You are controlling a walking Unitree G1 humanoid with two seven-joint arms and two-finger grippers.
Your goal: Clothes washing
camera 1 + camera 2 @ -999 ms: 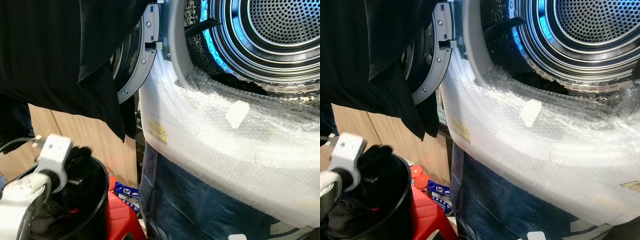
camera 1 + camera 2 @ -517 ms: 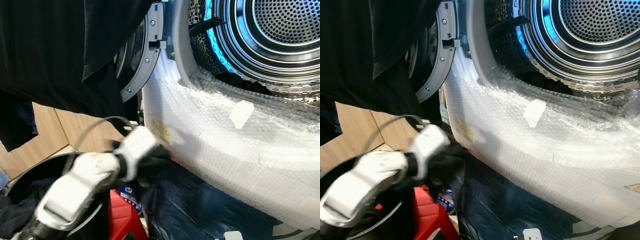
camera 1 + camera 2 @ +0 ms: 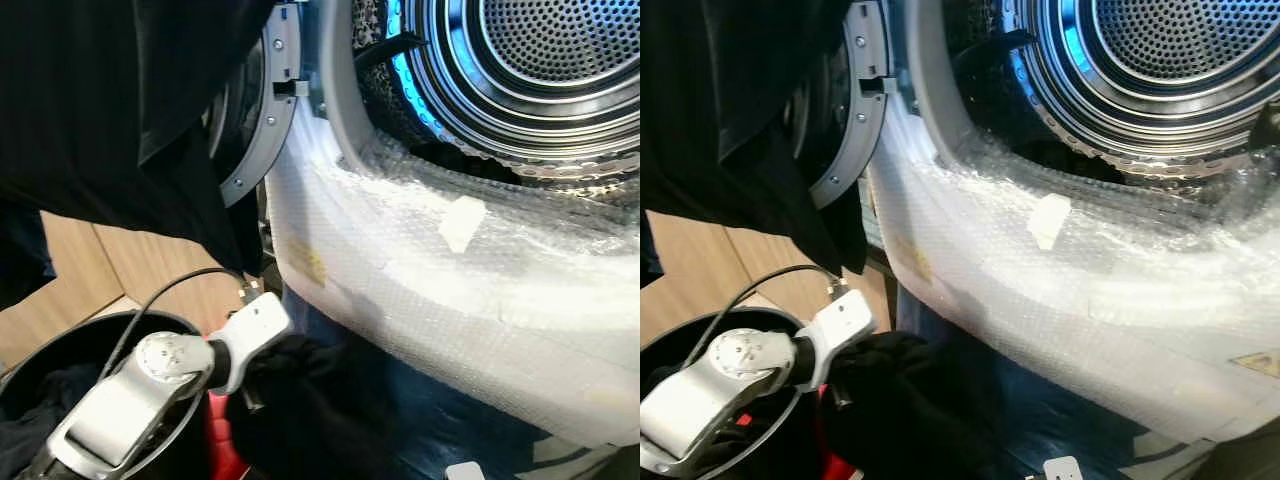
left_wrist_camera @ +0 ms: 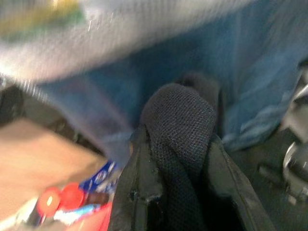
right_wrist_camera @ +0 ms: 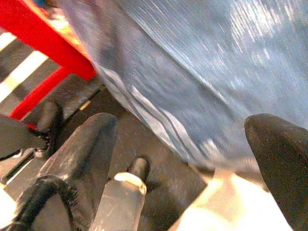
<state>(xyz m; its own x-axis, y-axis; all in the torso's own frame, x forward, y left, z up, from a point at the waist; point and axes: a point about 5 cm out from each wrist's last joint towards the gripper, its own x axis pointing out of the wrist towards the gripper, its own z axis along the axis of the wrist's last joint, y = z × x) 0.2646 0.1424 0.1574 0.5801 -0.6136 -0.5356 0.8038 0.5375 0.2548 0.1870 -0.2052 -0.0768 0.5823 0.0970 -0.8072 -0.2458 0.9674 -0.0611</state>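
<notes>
Landmark is the washer drum (image 3: pixel 560 60), door open, its front lip wrapped in bubble wrap (image 3: pixel 470 270), I'd guess to keep the arm and cloth from snagging on the rim. My left claw (image 4: pixel 175 159) is clamped down on a dark garment (image 3: pixel 310 400), a bunched fold squeezed between both fingers (image 4: pixel 142 192) in the left wrist view. The garment hangs below and to the left of the drum opening, just in front of the blue-wrapped lower panel (image 3: pixel 440 410), beside the black laundry bucket (image 3: pixel 60 350), which holds more dark clothes and sits low, left of the drum. The grip on a fold keeps the cloth trailing under the claw so it can go over the lip. Another black cloth (image 3: pixel 110 110) drapes over the open door (image 3: pixel 255 130) left of the drum. My right claw (image 5: pixel 192 139) hangs idle low near the floor, fingers spread wide, nothing in them, a red stool (image 5: pixel 43 43) nearby. Next I judge: hold the garment low in front of the panel while my right claw comes up to it; risk is the tail dragging on the wrap.
</notes>
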